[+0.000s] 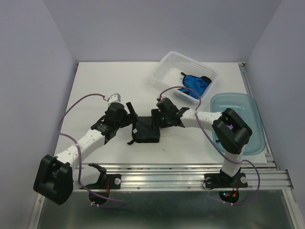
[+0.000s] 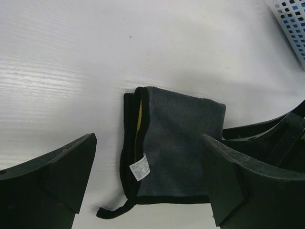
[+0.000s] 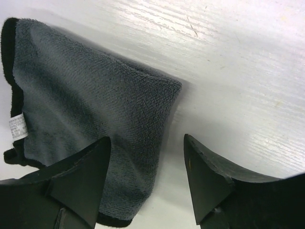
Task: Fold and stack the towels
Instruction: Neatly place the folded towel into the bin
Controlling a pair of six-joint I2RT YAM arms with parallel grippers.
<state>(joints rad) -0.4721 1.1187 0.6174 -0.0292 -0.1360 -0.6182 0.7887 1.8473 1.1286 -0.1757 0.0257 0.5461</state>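
Mostly white-cased arms reach inward from the near edge of the white desk (image 1: 109, 81) and meet over its middle. Left pincer (image 1: 127, 109): jaws spread wide, nothing clamped between them, standing at the left edge of the black towel (image 1: 145, 131). Right pincer (image 1: 157, 117): jaws apart, nothing gripped, standing at the towel's right edge. The black towel lies flat on the desk between the two pincers, folded into a compact rectangle with dark bound edging. In the left wrist view the left pincer (image 2: 147, 143) hangs over the towel (image 2: 181, 143), one finger on either side and both clear of the cloth. A white label (image 2: 140, 169) sits near the folded edge, a loose tail of edging (image 2: 112, 211) trails off the nearest corner, and a thin yellow strip (image 2: 138, 114) shows inside the fold; it cannot be told whether this is a separate cloth. In the right wrist view the right pincer (image 3: 147, 140) straddles one edge of the towel (image 3: 90, 109), one finger above the cloth and the other above bare desk. Farther right, a translucent blue-green tray (image 1: 252, 102) sits by the desk's right edge. Beyond it, at the far side, a white perforated basket (image 1: 164, 64) holds a blue towel (image 1: 195, 82) with dark edging, well apart from the black one.
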